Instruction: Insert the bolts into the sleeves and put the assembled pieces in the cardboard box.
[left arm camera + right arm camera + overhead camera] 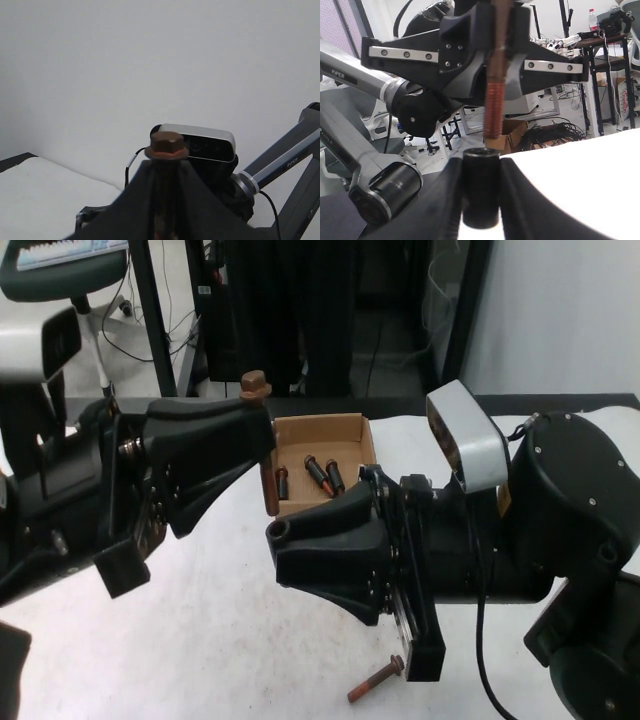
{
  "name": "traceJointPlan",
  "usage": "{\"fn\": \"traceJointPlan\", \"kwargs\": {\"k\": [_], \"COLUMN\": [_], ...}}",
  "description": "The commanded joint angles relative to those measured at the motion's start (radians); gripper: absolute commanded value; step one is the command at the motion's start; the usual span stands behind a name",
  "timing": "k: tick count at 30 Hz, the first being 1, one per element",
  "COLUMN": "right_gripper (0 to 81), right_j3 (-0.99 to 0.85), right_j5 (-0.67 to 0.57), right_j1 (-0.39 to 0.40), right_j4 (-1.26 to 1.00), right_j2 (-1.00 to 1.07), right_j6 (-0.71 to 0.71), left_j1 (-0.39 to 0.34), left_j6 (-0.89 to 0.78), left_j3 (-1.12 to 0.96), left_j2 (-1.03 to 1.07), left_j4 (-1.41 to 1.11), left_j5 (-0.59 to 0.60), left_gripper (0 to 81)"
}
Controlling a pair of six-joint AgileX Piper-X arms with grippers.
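Bolt (169,145) held close to sleeve (481,187)
Left gripper (256,410) pinches the bolt, its threaded tip just off the sleeve clamped in the right gripper (284,534), over the bench's (200,640) middle, near the cardboard box (320,424) by the far edge.

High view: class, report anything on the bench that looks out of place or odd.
One bolt lies loose on the bench beside the right arm, outside the cardboard box and unassembled. It may simply await its turn; nothing else stands out.
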Motion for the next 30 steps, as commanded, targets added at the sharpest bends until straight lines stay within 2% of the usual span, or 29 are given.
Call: {"fn": "traceJointPlan", "kwargs": {"k": [1,30], "right_gripper": [0.8,0.8], "right_j3": [-0.007,-0.008], "right_j5": [-0.007,0.062], "right_j1": [-0.001,-0.001], "right_j4": [-0.015,-0.015], "right_j2": [-0.011,-0.011], "right_j6": [0.001,0.001], "left_j1": [0.002,0.002], "left_j6": [-0.001,-0.030], "left_j3": [-0.003,-0.003], "left_j2": [-0.003,-0.003], "left_j4": [-0.012,-0.012], "left_j5": [-0.006,0.037], "left_gripper": [0.2,0.2]}}
